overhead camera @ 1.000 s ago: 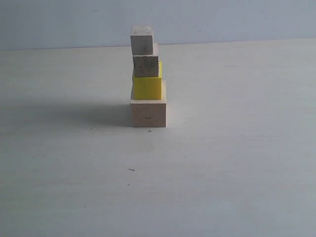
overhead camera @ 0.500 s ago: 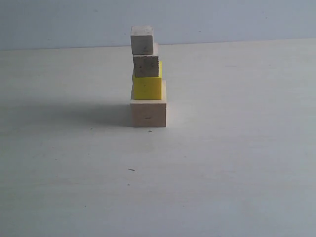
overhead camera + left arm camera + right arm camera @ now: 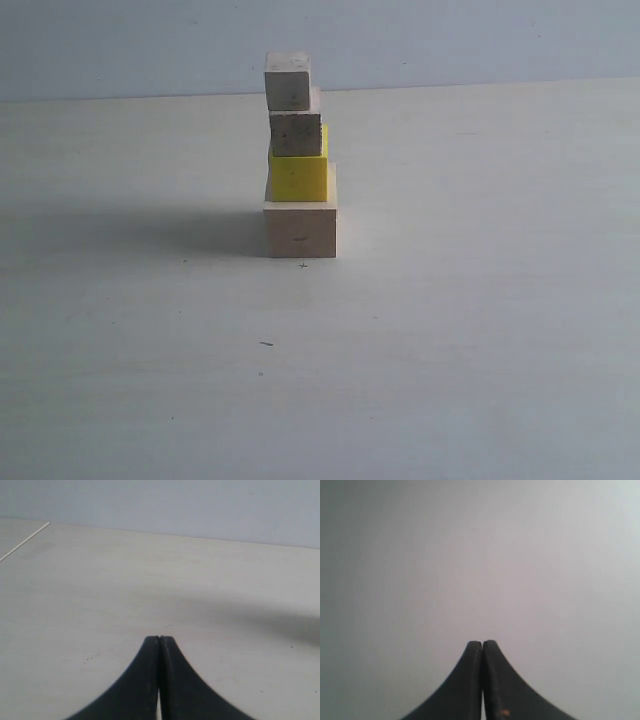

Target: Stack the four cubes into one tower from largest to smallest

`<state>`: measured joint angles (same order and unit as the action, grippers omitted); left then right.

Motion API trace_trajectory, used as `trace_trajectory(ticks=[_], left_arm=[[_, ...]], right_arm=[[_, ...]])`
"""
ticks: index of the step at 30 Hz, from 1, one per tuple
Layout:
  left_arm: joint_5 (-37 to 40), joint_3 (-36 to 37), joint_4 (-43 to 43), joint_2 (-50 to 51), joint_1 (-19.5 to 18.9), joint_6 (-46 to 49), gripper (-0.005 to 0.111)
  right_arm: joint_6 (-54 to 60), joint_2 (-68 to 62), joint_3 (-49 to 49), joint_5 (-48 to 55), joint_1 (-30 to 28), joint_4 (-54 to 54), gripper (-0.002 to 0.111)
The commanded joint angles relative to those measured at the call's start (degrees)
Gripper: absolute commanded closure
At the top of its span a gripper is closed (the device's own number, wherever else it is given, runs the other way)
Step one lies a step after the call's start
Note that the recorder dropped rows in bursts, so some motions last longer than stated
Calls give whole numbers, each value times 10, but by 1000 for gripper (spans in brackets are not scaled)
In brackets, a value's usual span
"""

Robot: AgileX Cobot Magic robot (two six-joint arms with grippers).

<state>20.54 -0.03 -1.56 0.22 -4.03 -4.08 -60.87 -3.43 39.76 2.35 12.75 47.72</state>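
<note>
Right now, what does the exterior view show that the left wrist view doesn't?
Only the exterior view: the tower, with a pale wood base cube, a yellow cube on it, then a knotty cube and the top cube; no gripper. Only the left wrist view: the left gripper, jaws shut and empty. Both: the pale table and the grey wall behind.

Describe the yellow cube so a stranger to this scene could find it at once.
On the pale table stands one tower of four cubes. The yellow cube is second from the bottom, resting on the largest cube. It alone is coloured; the others are pale wood.
</note>
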Motion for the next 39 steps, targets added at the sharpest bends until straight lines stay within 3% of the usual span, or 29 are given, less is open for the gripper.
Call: trace_trajectory(ticks=[1, 9, 27, 34, 39], left_arm=[[-2, 0, -4, -2, 0, -2, 107], [-2, 0, -4, -2, 0, -2, 107], [-2, 0, -4, -2, 0, -2, 107], [-2, 0, -4, -2, 0, -2, 107], [-2, 0, -4, -2, 0, -2, 107]], right_arm=[[316, 1, -26, 169, -14, -276, 108], [338, 1, -63, 208, -114, -310, 108], [338, 1, -167, 222, -114, -482, 108], [345, 31, -230, 203, -114, -447, 108], [441, 34, -275, 139, -114, -448, 108]])
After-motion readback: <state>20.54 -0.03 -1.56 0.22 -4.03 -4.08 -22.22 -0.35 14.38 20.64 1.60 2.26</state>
